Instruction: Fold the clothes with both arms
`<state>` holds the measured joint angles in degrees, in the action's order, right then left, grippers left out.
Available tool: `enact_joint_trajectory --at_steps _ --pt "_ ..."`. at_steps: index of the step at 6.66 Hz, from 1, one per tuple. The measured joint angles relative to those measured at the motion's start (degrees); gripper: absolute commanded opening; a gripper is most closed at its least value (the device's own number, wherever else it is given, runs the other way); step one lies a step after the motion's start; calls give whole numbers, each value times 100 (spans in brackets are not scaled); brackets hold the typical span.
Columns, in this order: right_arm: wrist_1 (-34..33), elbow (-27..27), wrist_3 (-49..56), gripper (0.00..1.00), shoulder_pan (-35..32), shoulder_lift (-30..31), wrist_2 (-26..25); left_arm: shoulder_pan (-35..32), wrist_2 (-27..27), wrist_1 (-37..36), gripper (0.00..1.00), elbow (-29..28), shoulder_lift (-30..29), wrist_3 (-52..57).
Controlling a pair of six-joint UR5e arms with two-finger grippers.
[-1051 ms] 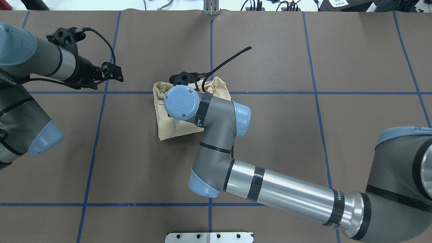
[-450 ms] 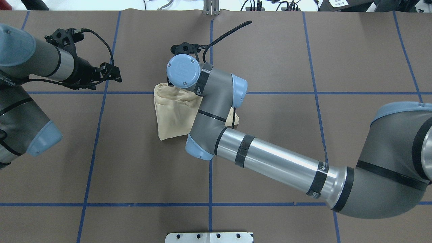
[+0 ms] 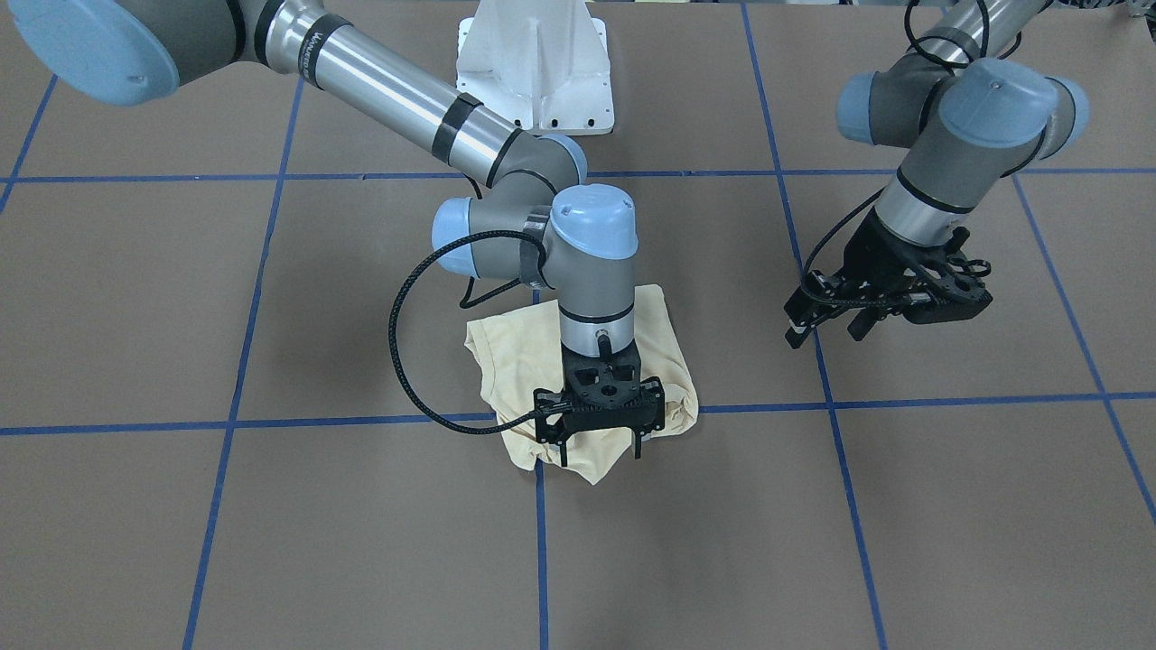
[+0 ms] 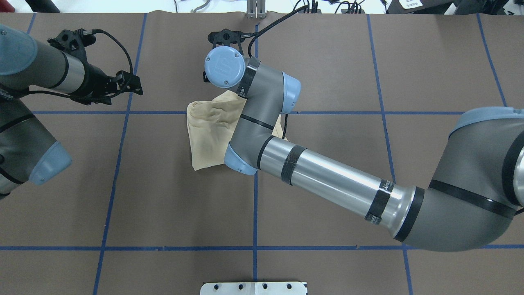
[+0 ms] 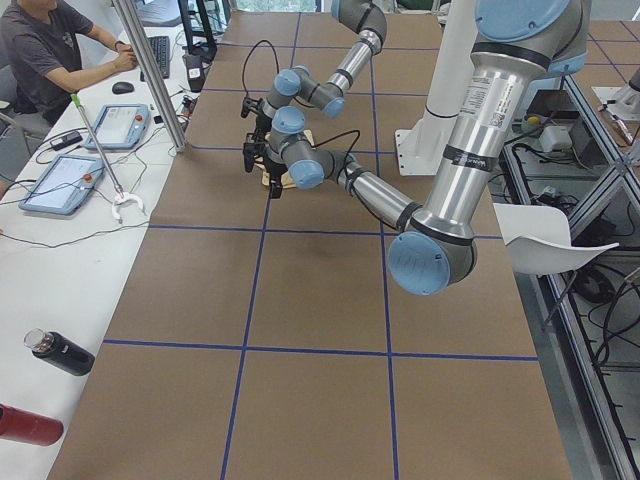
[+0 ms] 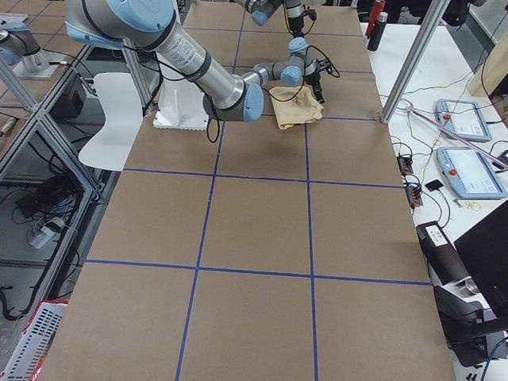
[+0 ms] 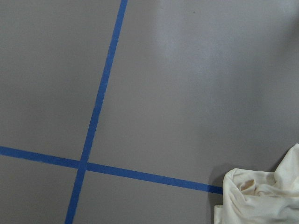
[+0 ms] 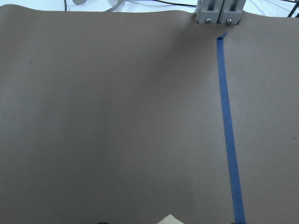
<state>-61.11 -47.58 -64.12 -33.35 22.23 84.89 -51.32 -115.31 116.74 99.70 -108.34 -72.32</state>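
The right arm [image 4: 327,180] stretches far forward over the middle, its elbow bent back and its wrist turned so that the right gripper [image 3: 600,451] points down at a slant with its fingers spread apart. The left arm [image 4: 49,73] stays out on its own side with the forearm roughly level. The left gripper [image 3: 824,336] hangs raised, tilted down toward the middle with its fingers apart, well away from the right gripper.

Overhead and opposite front views, both steeply down on one T-shirt [image 4: 208,131]
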Motion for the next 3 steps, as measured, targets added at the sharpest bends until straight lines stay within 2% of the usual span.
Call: enact_joint_trajectory --at_steps 1,2,3 --pt "-40 -45 50 99 -101 -19 54 -98 -12 7 100 -2 -2 136" --pt "-410 -292 165 99 -292 -11 300 -232 -83 0 100 10 -1 439" --pt "-1142 -768 321 99 -559 45 681 -412 -205 -9 100 40 58 853"
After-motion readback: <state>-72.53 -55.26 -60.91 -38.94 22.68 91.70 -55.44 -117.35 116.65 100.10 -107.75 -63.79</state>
